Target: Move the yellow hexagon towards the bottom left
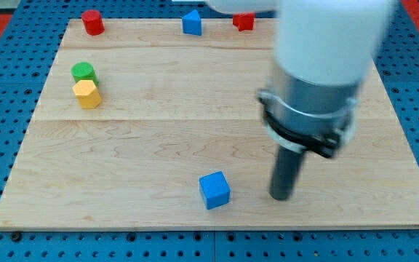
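Note:
The yellow hexagon (86, 94) lies near the board's left edge, touching the green cylinder (84, 72) just above it. My tip (281, 197) rests on the board at the lower right, far to the right of the yellow hexagon. A blue cube (214, 190) sits a short way to the left of my tip, apart from it.
A red cylinder (92, 22) stands at the top left. A blue block (191, 22) and a red block (244, 22) sit along the top edge. The arm's white and grey body (318, 65) hides the upper right of the wooden board (158, 138).

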Controlling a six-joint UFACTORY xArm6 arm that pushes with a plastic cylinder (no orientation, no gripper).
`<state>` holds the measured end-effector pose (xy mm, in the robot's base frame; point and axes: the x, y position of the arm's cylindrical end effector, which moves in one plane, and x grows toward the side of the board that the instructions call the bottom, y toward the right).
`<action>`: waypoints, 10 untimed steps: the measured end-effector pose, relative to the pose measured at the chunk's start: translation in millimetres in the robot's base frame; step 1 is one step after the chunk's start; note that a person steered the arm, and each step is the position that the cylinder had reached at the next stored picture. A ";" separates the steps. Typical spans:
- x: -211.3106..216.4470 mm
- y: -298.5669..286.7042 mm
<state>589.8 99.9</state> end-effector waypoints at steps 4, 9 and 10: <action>-36.2 -147.5; -114.8 -128.3; -160.1 -153.3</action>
<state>429.7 -53.3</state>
